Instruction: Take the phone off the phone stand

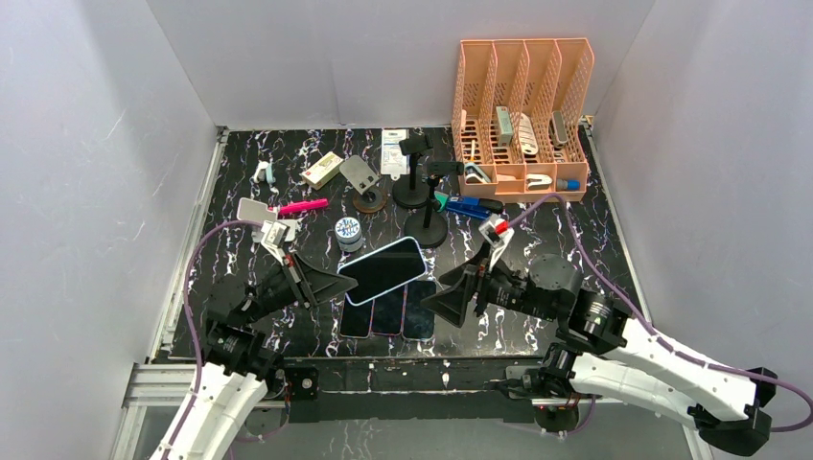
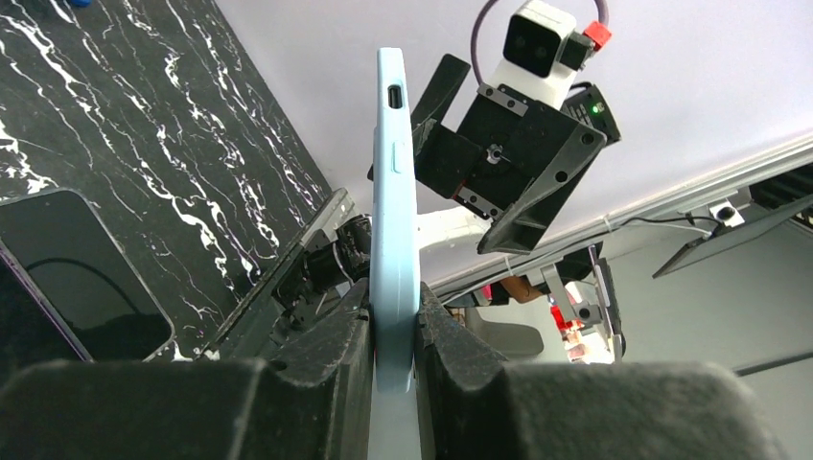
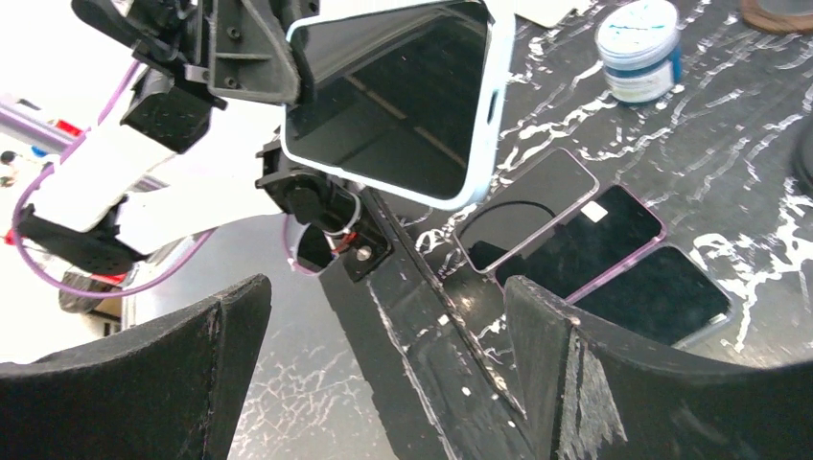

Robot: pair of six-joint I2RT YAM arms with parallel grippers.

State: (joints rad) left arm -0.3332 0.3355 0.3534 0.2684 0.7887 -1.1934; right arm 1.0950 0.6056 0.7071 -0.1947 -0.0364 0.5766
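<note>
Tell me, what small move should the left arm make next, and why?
Probably hold the blue phone nearly still so the open right gripper can take its free end: the left tool grips it in the air, clear of the stands.

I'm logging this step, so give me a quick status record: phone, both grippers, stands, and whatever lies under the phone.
phone: light blue case, held in the air, off the stands
left gripper: shut on phone, clamping one end
right gripper: open, empty, facing the phone
phone stands: two black ones behind, neither holding a phone
below: three phones lying flat on the table
</note>
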